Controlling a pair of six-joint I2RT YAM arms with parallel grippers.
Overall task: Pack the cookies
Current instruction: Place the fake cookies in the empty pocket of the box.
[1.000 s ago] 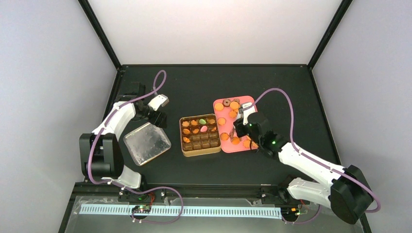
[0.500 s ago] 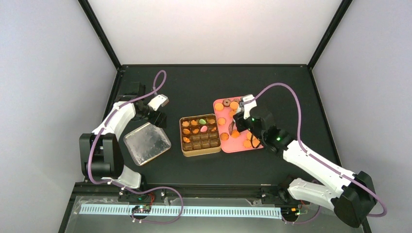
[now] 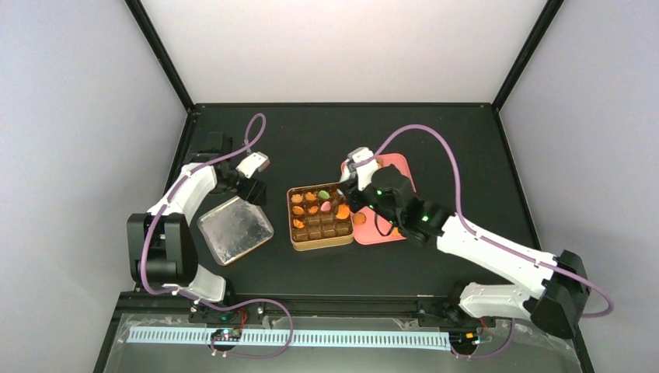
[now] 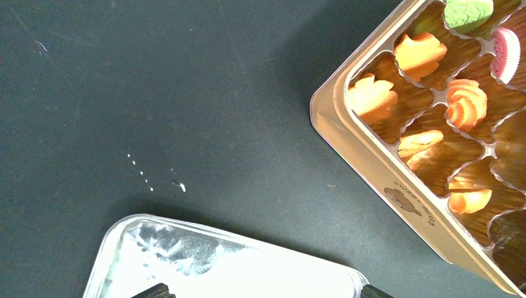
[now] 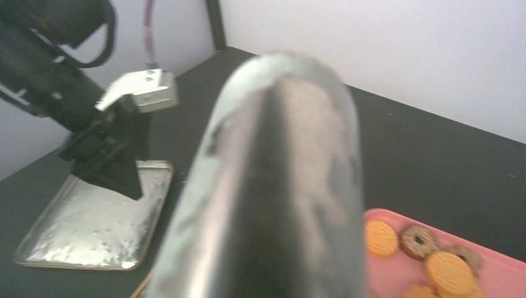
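Observation:
Orange cookies, a green one [image 3: 322, 194] and a pink one [image 3: 326, 206] lie in compartments of the brown tin [image 3: 319, 245]. The left wrist view shows the green [image 4: 468, 12], the pink [image 4: 507, 46] and several orange cookies [image 4: 464, 102] in the tin [image 4: 366, 161]. More cookies [image 5: 381, 238] lie on the pink tray [image 3: 392, 163]. My right gripper [image 3: 371, 190] is shut on the metal tongs [image 5: 273, 186]. The tong tips are over the tin's right column beside an orange cookie [image 3: 343, 210]. My left gripper [image 3: 252, 190] is open over the lid.
The silver tin lid [image 3: 235, 229] lies flat left of the tin, also in the left wrist view [image 4: 217, 273] and the right wrist view [image 5: 93, 217]. The right arm covers most of the pink tray. One orange cookie [image 3: 359, 218] shows at the tray's left edge.
My right arm has swung left from over the pink tray to over the tin's right side, tongs in hand. The left arm has not moved.

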